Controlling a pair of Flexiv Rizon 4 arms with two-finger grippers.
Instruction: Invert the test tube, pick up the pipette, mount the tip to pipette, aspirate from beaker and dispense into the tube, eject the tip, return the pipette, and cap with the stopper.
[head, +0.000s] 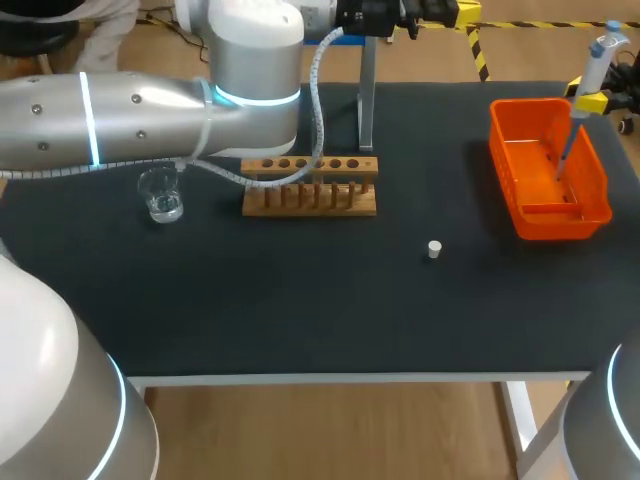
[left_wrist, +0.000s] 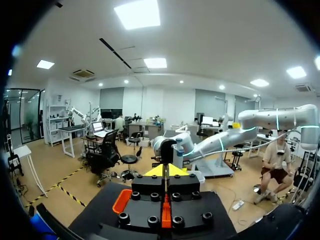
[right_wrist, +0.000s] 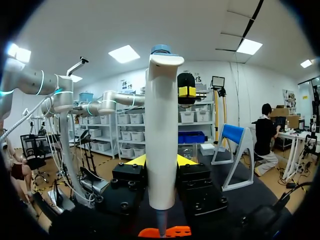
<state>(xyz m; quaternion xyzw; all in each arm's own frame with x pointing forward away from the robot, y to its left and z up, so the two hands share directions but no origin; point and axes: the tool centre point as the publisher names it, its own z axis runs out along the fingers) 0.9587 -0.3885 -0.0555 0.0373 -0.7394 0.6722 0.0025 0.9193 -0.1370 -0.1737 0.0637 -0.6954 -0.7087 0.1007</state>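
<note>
Right, my right gripper (head: 592, 101) clamps the one pipette (head: 600, 50) above the one orange bin (head: 560, 222), upper right. Left gripper (head: 447, 12) tips together, top centre. One beaker (head: 160, 195) left, one rack (head: 310, 188) centre, one stopper (head: 434, 249) right of centre.

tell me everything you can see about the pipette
The pipette has a white, plastic-looking body with a blue cap and a hooked rest at its top, narrowing to a thin grey shaft below. It stands about upright, clamped mid-body from both sides by the right gripper. Its lower end hangs over or just inside the orange bin. Whether a tip is mounted cannot be told.
</note>
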